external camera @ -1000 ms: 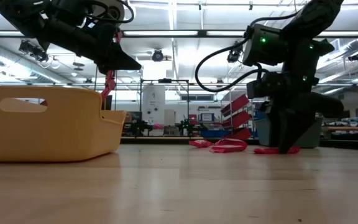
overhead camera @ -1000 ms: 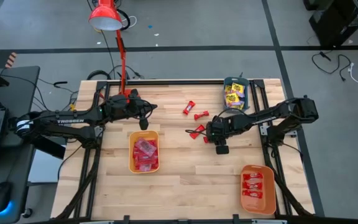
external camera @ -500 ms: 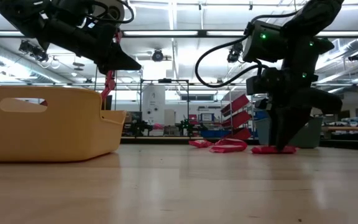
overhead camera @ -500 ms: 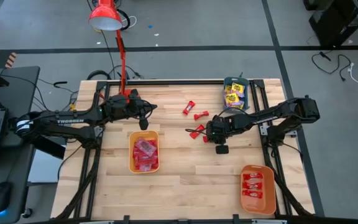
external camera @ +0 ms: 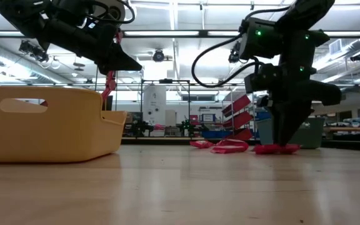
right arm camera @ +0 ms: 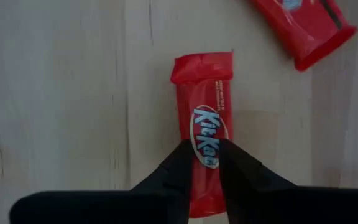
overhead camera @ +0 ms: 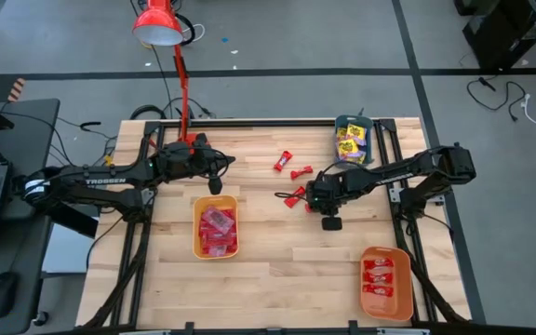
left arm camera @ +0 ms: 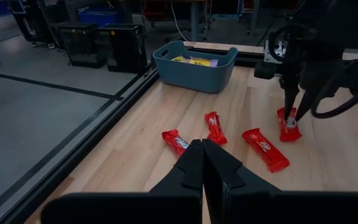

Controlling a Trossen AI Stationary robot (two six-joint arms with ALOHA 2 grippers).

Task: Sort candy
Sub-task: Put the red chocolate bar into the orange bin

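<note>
Several red wrapped candy bars lie on the table's far middle [overhead camera: 284, 160] [overhead camera: 301, 172] [overhead camera: 294, 195]. My right gripper [overhead camera: 308, 200] [right arm camera: 202, 149] stands over one red candy [right arm camera: 202, 106] [external camera: 277, 149] and is closing on it. My left gripper [overhead camera: 214, 179] [left arm camera: 202, 155] hovers shut above the table, just beyond the yellow tray [overhead camera: 197, 244], touching nothing. The left wrist view shows the loose red candies [left arm camera: 178, 142] [left arm camera: 214, 126] [left arm camera: 266, 148] and the right gripper on its candy [left arm camera: 288, 129]. My right gripper is closing its two fingers on the red candy at the middle of the bar's long sides [right arm camera: 205, 134]. The fingers come from above, pointing down, and lie across the bar. The candy lies flat on the table.
The yellow tray holds pinkish-red packets [overhead camera: 217, 228]. An orange tray [overhead camera: 404, 279] with red candies sits at the near right corner. A teal tray [overhead camera: 352, 122] [left arm camera: 166, 62] with yellow packets stands at the far right edge. A red lamp [overhead camera: 156, 23] stands at the far left.
My right gripper has shifted slightly toward the table's left and turned a little over the red candy. The candy has stayed flat on the table.
</note>
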